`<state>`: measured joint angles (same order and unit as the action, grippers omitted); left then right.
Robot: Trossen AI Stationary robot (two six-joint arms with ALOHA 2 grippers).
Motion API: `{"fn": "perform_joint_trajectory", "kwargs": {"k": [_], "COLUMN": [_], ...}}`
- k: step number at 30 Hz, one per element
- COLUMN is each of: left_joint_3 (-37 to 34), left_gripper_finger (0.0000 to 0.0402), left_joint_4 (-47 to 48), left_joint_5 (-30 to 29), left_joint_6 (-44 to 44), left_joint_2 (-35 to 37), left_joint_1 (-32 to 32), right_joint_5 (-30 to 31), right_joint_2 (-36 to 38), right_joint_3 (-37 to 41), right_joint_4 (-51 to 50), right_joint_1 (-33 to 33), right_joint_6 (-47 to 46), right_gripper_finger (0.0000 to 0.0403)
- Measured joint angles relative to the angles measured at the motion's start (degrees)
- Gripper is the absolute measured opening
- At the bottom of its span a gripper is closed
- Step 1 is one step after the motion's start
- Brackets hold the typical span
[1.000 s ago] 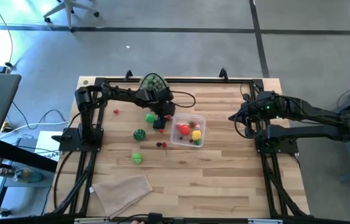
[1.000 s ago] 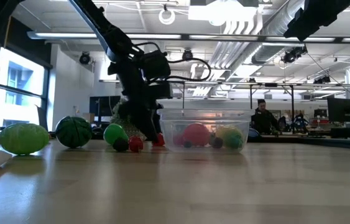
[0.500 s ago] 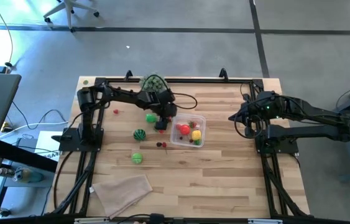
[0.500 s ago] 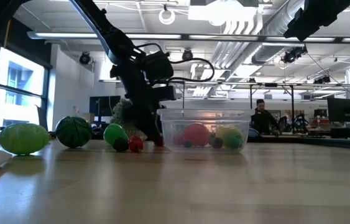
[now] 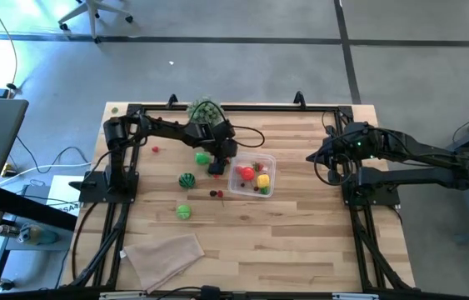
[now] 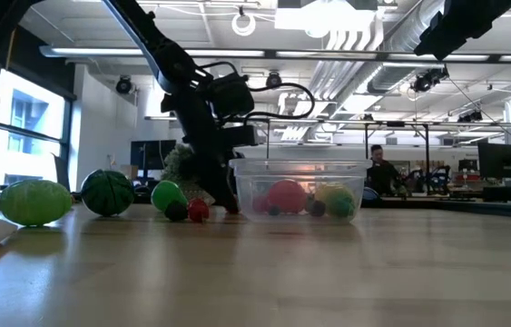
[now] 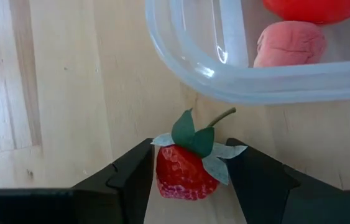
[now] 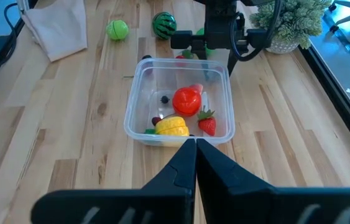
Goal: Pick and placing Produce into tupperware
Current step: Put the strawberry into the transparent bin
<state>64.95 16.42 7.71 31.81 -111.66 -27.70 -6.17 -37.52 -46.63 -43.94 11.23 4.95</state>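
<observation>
My left gripper [image 5: 216, 169] stands at the left wall of the tupperware [image 5: 252, 176], pointing down, closing on a red strawberry [image 7: 186, 172] with green leaves. The clear tupperware [image 8: 181, 112] holds a red tomato [image 8: 186, 100], a yellow piece [image 8: 172, 126], a strawberry [image 8: 207, 124] and a pink piece [image 7: 288, 43]. Loose produce lies to its left: a striped green ball [image 5: 187, 180], a light green ball [image 5: 183, 212], another green piece [image 5: 202, 157] and small red berries [image 5: 215, 194]. My right gripper [image 8: 194, 146] is shut and waits to the right of the tupperware. My left gripper has the strawberry's red body [image 7: 171, 177] between its two open fingers [image 7: 131, 180], coming from above and pointing down. The leafy stem end [image 7: 194, 134] sticks out toward the tupperware's rim [image 7: 187, 68]. The berry is down near the wood; whether it rests there I cannot tell.
A bushy grey-green plant [image 5: 205, 110] stands at the far edge behind the left arm. A beige folded cloth [image 5: 166, 254] lies near the near-left corner. One red berry [image 5: 156, 150] sits near the left arm's base. Bare wood stretches along the near side and right of the tupperware.
My left gripper has shifted a little toward the tupperware while staying low at the table. The loose produce and the tupperware stay where they were.
</observation>
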Motion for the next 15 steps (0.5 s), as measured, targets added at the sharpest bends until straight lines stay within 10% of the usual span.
{"fn": "perform_joint_trajectory", "kwargs": {"k": [15], "left_joint_3": [0.0], "left_gripper_finger": [0.0145], "left_joint_4": [0.1], "left_joint_5": [-0.6], "left_joint_6": [-0.6], "left_joint_2": [0.0], "left_joint_1": [0.0], "right_joint_5": [0.0], "right_joint_2": [0.0], "right_joint_3": [0.0], "right_joint_4": [0.0], "right_joint_1": [0.0], "right_joint_6": [0.0], "right_gripper_finger": [0.0002]}}
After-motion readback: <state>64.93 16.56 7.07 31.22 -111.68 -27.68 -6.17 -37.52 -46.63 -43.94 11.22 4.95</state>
